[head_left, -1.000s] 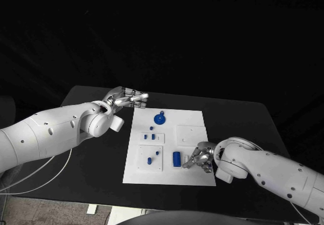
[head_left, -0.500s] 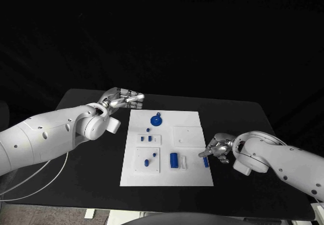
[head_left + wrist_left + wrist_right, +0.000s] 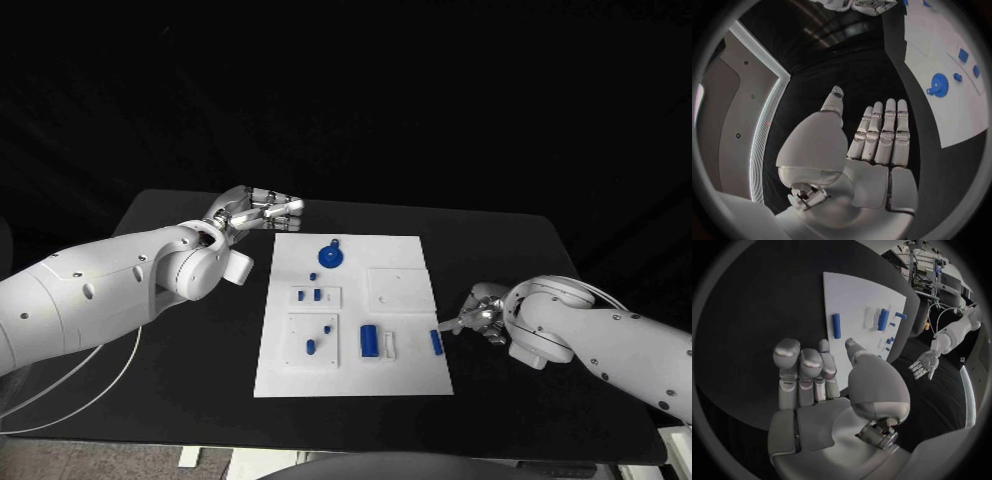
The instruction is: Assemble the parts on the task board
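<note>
Task board: I log a white plate lying flat in the middle of the black table, with bare tabletop on all four sides of it.

On the board: a round blue part with a small tab near the far edge. Two small blue pieces sit in a raised oblong block nearer the board's middle. A second block below that carries two more small blue pieces. A larger blue cylinder lies beside that block, a white piece just next to it. A short blue bar lies loose close to the board's right edge.

Left hand: off the board, beyond its far left corner, over bare table. I see the fingers straight and together, thumb apart, nothing held.

Right hand: off the board, just beside its right edge, near the short blue bar but not touching it. Fingers loosely curled, thumb extended, nothing in its grasp.
</note>
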Action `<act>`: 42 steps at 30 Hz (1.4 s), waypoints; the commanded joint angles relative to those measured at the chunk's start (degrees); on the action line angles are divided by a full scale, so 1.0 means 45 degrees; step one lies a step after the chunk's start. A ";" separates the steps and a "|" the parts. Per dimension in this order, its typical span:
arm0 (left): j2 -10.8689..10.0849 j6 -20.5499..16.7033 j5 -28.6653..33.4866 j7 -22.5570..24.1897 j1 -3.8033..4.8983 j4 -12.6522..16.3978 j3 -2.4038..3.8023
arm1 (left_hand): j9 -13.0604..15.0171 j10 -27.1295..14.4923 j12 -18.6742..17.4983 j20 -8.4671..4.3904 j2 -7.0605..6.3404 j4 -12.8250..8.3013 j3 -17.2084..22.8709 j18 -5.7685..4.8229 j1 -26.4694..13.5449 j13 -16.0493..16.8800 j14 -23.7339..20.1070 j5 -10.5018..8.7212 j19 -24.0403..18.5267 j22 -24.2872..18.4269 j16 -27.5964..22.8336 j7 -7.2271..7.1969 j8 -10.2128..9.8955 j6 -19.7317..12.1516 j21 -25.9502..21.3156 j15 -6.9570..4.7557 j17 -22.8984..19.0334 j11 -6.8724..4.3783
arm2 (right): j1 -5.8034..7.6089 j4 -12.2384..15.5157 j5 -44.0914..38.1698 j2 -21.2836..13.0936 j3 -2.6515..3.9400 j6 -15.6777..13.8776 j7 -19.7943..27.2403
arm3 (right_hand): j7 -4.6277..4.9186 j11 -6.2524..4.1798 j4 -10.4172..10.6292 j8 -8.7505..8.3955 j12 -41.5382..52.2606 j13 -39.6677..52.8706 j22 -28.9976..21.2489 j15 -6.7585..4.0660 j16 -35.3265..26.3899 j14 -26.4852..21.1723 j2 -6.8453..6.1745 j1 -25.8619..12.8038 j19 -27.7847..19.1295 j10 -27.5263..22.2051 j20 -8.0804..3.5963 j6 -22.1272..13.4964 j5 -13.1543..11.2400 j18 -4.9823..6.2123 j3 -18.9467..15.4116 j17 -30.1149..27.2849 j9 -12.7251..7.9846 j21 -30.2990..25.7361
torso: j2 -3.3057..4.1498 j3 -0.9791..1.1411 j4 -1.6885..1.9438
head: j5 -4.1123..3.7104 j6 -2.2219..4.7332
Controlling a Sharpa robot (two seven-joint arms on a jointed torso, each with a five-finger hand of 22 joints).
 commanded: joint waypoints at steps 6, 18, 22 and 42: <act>-0.0005 0.0299 0.0127 0.0232 0.0003 0.0080 0.0005 | 0.0019 -0.0032 0.0022 0.0019 0.0115 0.0001 0.0062 0.0126 -0.0042 0.0016 -0.0007 -0.0002 0.0037 -0.0016 -0.0057 0.0036 0.0009 -0.0030 0.0023 -0.0005 -0.0011 0.0049 | -0.0032 -0.0354 -0.0804 0.0427 -0.0061 0.0384 -0.0902 | 0.0122 0.0144 0.0704 -0.0005 -0.0121 -0.0063 0.0399 0.0149 -0.0040 -0.0003 -0.0471 0.0075 0.0705 -0.0133 0.0118 -0.0413 -0.0199 0.0058 0.0047 -0.0039 -0.0211 -0.0075 | 0.0005 -0.0010 0.0033 | 0.0000 -0.0052; -0.0053 0.0327 0.0128 0.0178 0.0005 0.0083 0.0003 | 0.0019 -0.0026 0.0021 0.0025 0.0184 -0.0028 0.0030 0.0133 -0.0054 0.0016 -0.0017 -0.0017 0.0035 -0.0018 -0.0057 0.0035 0.0009 -0.0018 0.0021 -0.0004 -0.0011 0.0048 | -0.0090 -0.0755 -0.0696 0.0943 -0.0397 0.1102 -0.0776 | 0.0178 0.0182 0.0868 -0.0002 -0.0160 -0.0089 0.0382 0.0174 -0.0078 -0.0013 -0.0570 0.0138 0.0699 -0.0191 0.0143 -0.0577 -0.0240 0.0075 -0.0094 -0.0052 -0.0500 -0.0132 | 0.0001 0.0002 0.0032 | 0.0048 -0.0159; -0.0094 0.0305 0.0128 0.0150 0.0006 0.0070 0.0001 | 0.0019 -0.0024 0.0020 0.0025 0.0208 -0.0060 0.0004 0.0133 -0.0048 0.0016 -0.0015 -0.0022 0.0036 -0.0019 -0.0058 0.0030 0.0009 -0.0010 0.0021 -0.0002 -0.0011 0.0051 | -0.0098 -0.0811 -0.0673 0.1012 -0.0524 0.1421 -0.0748 | 0.0182 0.0182 0.0649 0.0002 -0.0173 -0.0093 0.0387 0.0175 -0.0079 -0.0014 -0.0615 0.0375 0.0693 -0.0210 0.0142 -0.0558 -0.0246 0.0064 -0.0124 -0.0036 -0.0546 -0.0139 | 0.0001 0.0002 0.0013 | 0.0064 -0.0183; -0.0154 0.0297 0.0128 0.0080 0.0007 0.0047 -0.0001 | 0.0018 -0.0034 0.0017 0.0026 0.0274 -0.0066 -0.0016 0.0136 -0.0060 0.0015 -0.0016 -0.0001 0.0040 -0.0019 -0.0057 0.0036 0.0008 -0.0021 0.0022 -0.0001 -0.0011 0.0054 | -0.0229 -0.0994 -0.0733 0.1327 -0.0664 0.0159 -0.0342 | -0.0088 0.0009 -0.2993 0.0001 -0.0050 -0.0053 0.0453 0.0096 -0.0121 0.0016 0.1874 0.0513 0.0704 -0.0103 0.0078 0.0230 0.0546 -0.0032 0.1297 -0.0041 -0.0692 -0.0126 | -0.0011 -0.0007 0.0005 | 0.0112 -0.0198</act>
